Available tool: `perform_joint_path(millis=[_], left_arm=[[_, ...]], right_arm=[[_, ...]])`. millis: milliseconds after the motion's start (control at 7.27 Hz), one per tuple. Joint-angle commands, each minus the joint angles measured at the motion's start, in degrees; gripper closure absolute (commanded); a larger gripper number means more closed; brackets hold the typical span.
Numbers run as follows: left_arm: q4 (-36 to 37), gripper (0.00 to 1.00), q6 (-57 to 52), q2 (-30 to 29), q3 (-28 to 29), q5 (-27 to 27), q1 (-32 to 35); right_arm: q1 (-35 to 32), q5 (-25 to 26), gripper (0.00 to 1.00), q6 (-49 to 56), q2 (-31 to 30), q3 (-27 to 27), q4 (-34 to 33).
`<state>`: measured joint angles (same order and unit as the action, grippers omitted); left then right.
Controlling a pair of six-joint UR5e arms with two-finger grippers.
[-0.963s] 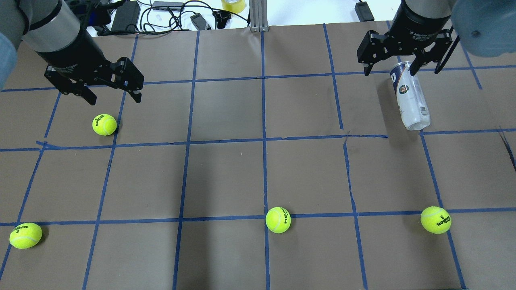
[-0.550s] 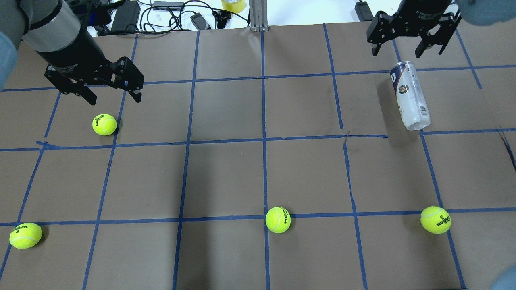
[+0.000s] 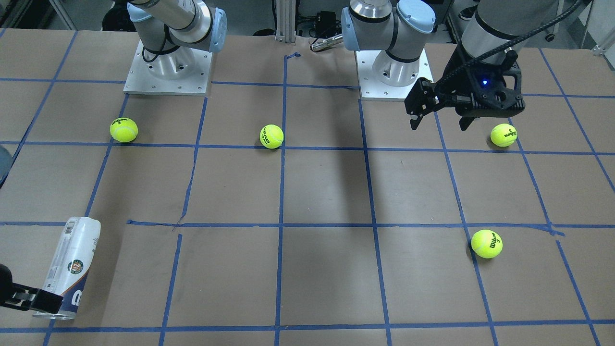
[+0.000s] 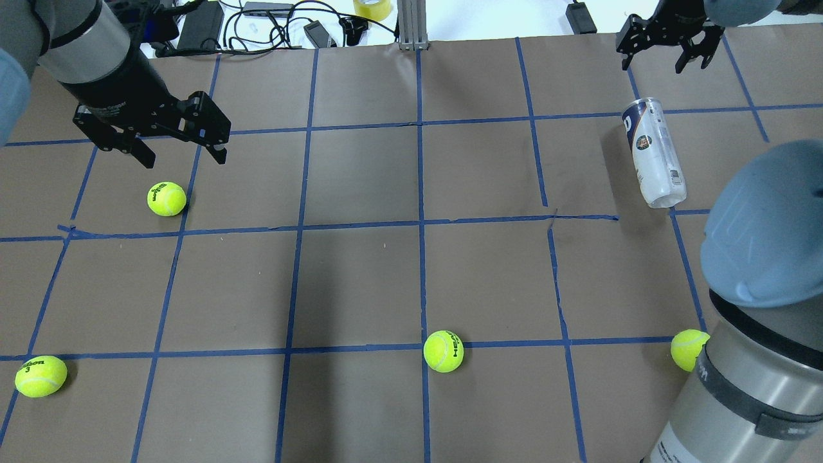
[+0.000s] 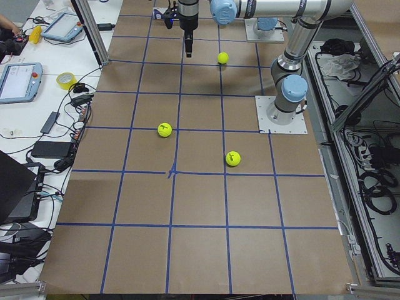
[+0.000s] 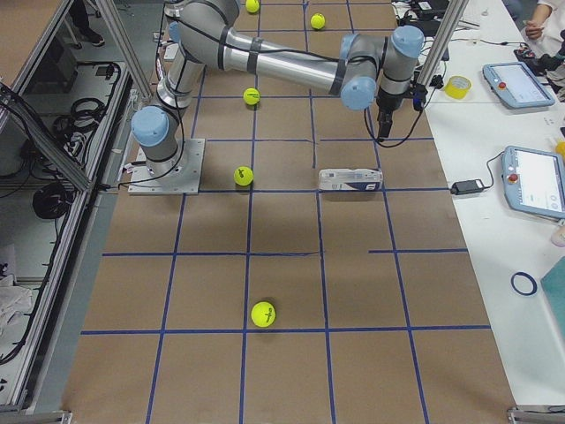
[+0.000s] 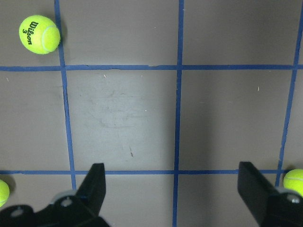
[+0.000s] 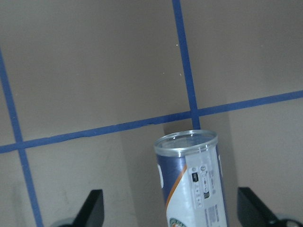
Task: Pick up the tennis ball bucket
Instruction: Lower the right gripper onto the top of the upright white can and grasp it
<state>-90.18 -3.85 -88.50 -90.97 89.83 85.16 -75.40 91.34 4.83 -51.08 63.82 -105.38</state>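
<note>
Overhead exterior: right claw (image 4: 662,63) spread wide, clear of tennis ball bucket (image 4: 652,151).

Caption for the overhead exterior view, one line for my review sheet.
Tennis ball bucket lies sideways, untouched; right tool open beyond its far end, left tool open.

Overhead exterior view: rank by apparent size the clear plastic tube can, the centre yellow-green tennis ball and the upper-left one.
1. Clear plastic tennis ball bucket
2. Centre yellow-green tennis ball and upper-left tennis ball: alike, unranked.
</note>
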Motion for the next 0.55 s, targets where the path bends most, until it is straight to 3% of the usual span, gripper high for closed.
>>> perform_joint_path(millis=[0,413], left_arm=[[0.0,0.0,0.1,-0.1,0.0,0.0,0.0],[0.0,0.0,0.0,-0.1,0.0,0.0,0.0]], right_arm=[[1.3,0.0,0.0,1.1,3.5,0.5,-1.6],[1.3,-0.1,0.0,4.9,4.8,6.9,-9.9]])
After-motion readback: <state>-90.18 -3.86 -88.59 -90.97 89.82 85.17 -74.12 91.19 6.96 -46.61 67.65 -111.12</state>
